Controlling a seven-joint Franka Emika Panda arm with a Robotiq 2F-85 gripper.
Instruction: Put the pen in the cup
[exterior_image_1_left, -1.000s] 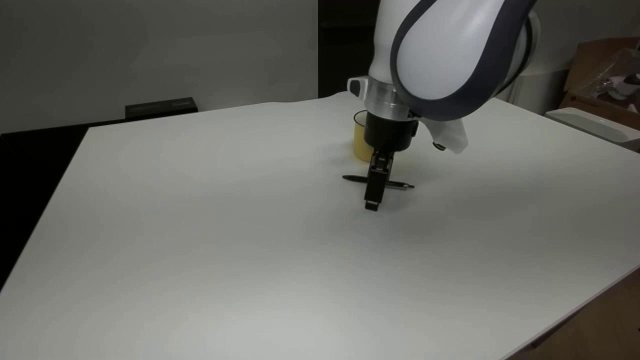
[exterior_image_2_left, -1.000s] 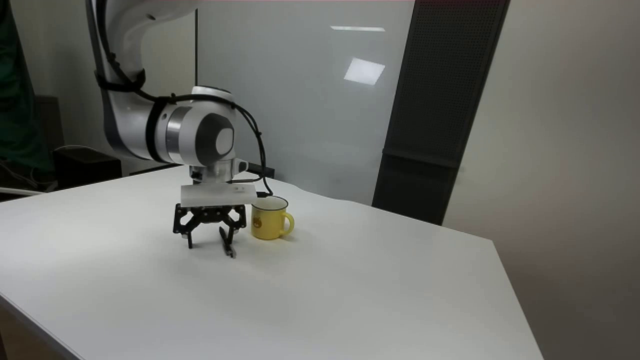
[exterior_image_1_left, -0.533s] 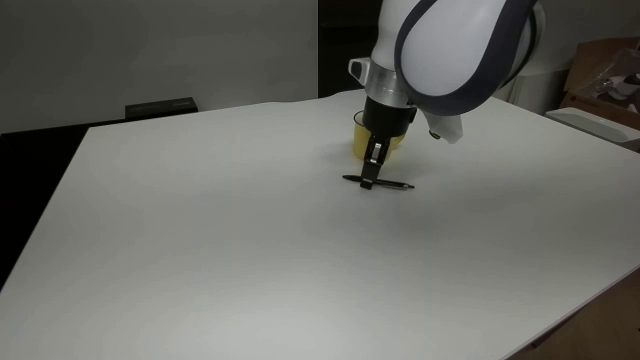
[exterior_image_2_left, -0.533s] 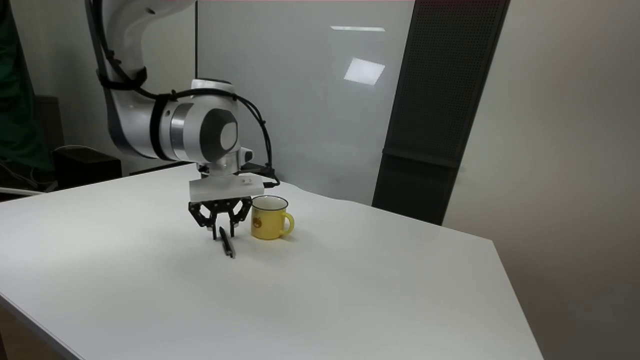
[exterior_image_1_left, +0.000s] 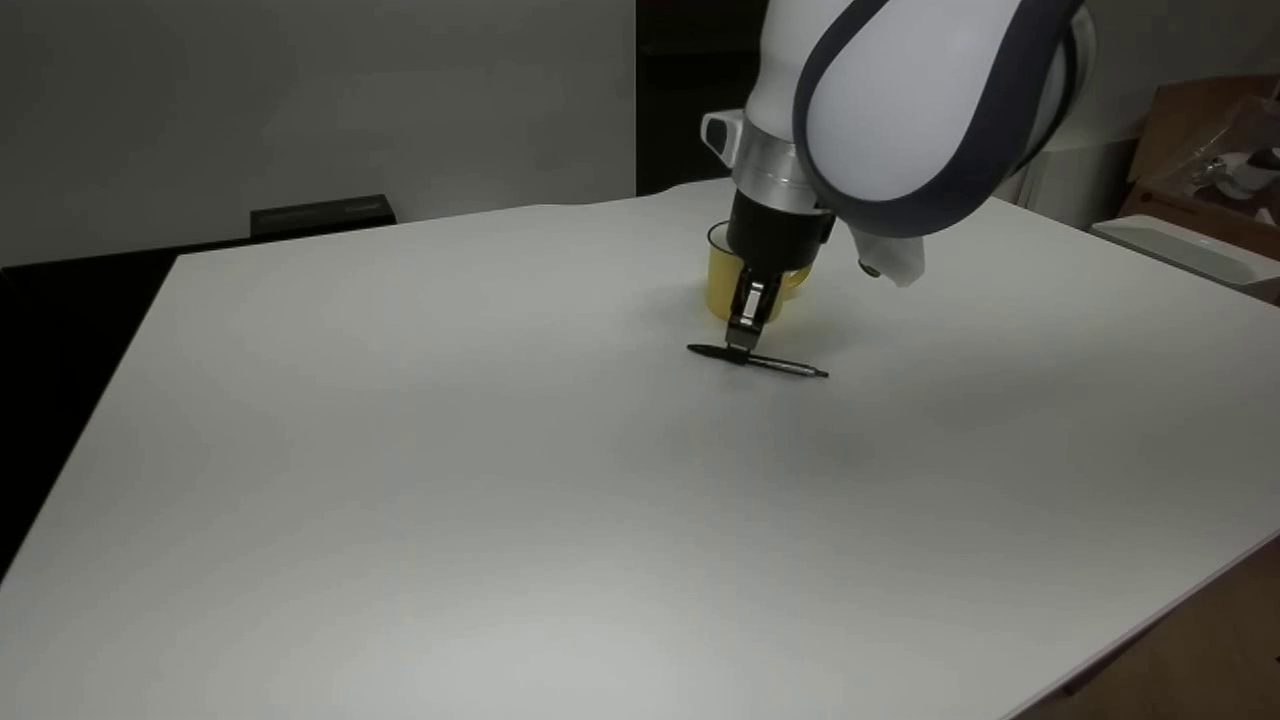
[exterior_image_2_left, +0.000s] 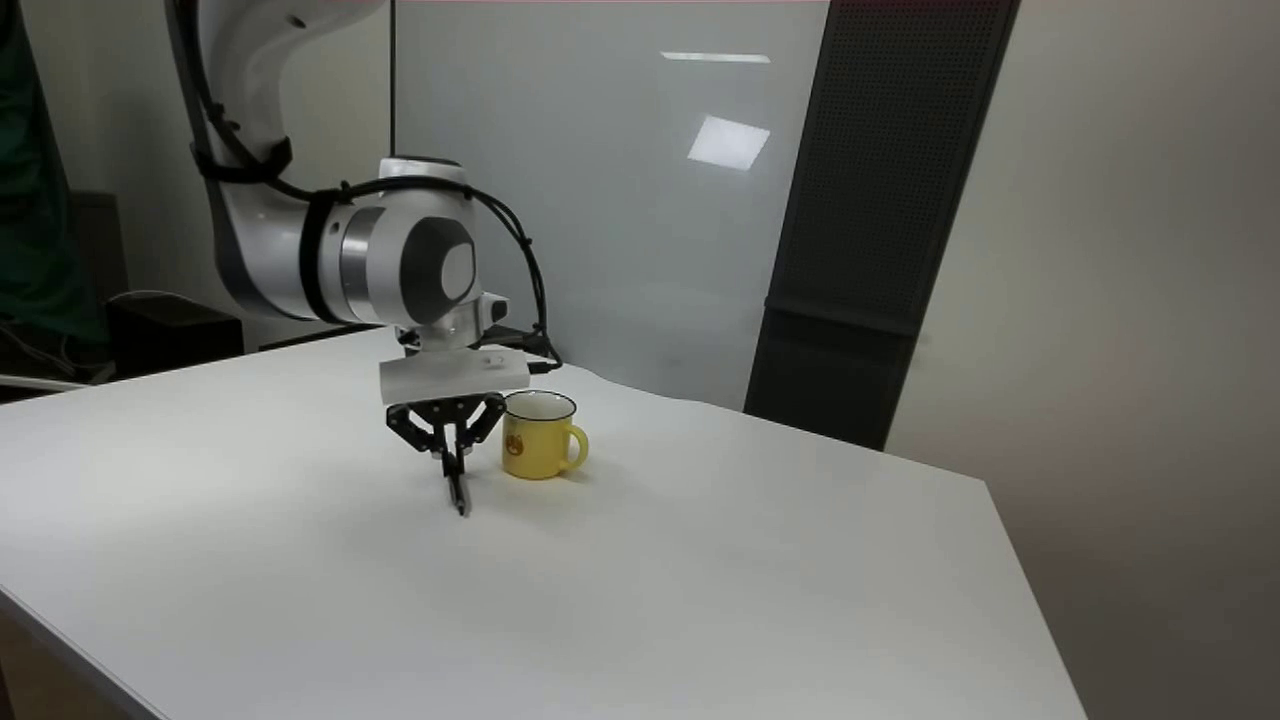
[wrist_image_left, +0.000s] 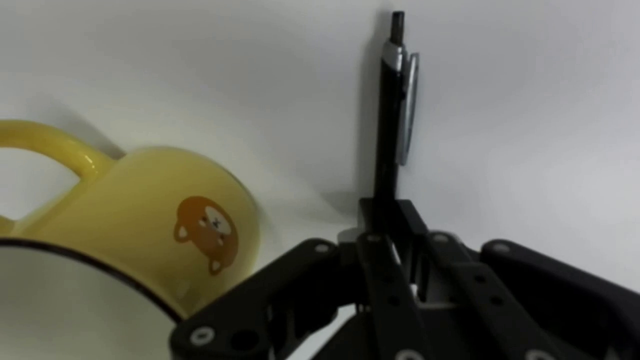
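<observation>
The claw (wrist_image_left: 386, 209) is clamped on the pen (wrist_image_left: 389, 125), its tips (wrist_image_left: 410, 216) pressed together round the black body, with the clip (wrist_image_left: 409, 110) and push button (wrist_image_left: 397, 29) sticking out past them. The pen is roughly level, at or just above the white counter (exterior_image_1_left: 450, 480); which of the two cannot be told. Just beside the claw stands the yellow cup (wrist_image_left: 150, 200), upright and apart from the pen, its handle (wrist_image_left: 55, 142) turned away; in an exterior view the claw and arm (exterior_image_1_left: 900, 120) hide part of it. Past the counter's edges are a glossy grey board (exterior_image_2_left: 590, 200), a dark panel with holes (exterior_image_2_left: 890, 170), a green cloth (exterior_image_2_left: 40, 200) and an open cardboard box (exterior_image_1_left: 1180, 108) with a clear plastic bag (exterior_image_1_left: 1238, 132) in it. The cup carries an orange cartoon bear (wrist_image_left: 205, 232); the faint marks on a long black box (exterior_image_1_left: 320, 215) behind the counter are too small to read.
</observation>
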